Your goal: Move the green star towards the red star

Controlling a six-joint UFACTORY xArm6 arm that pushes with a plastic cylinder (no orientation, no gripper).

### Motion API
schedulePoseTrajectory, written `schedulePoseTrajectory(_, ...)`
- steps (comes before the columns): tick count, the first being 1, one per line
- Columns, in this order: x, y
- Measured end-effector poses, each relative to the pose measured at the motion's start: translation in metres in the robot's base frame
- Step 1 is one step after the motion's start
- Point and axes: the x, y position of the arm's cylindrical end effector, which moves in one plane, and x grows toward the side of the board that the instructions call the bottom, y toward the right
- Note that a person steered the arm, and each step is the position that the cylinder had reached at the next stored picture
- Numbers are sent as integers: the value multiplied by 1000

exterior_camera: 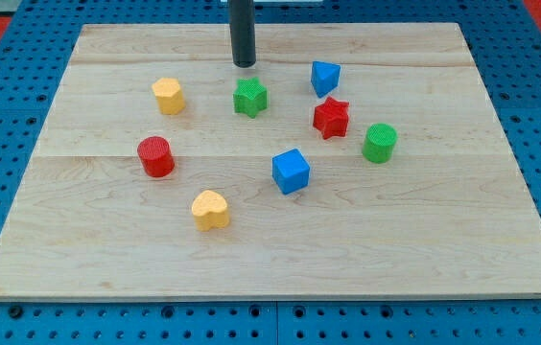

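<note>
My tip (pixel 244 64) sits on the wooden surface (pixel 424 240) near the view's top edge; the rod has no hand, so nothing opens, closes or holds anything. Green star (pixel 249 97): just below my tip toward the view's bottom, close, a small gap visible, not touching. Red star (pixel 330 117): below and to the view's right of my tip, apart from the green star. Blue block (pixel 324 78), faceted, exact shape unclear: right of my tip, just above the red star. Green cylinder (pixel 379 142): farther right and lower. Yellow block (pixel 168 95): left of my tip, slightly lower. Red cylinder (pixel 155 156): lower left. Blue cube (pixel 291 171): below, slightly right. Yellow heart (pixel 210 209): farthest below, slightly left.
</note>
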Motion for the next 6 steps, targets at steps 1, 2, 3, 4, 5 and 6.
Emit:
schedulePoseTrajectory(1, 16, 11)
schedulePoseTrajectory(2, 31, 15)
schedulePoseTrajectory(3, 39, 7)
schedulePoseTrajectory(4, 39, 4)
schedulePoseTrajectory(5, 32, -27)
schedulePoseTrajectory(6, 39, -43)
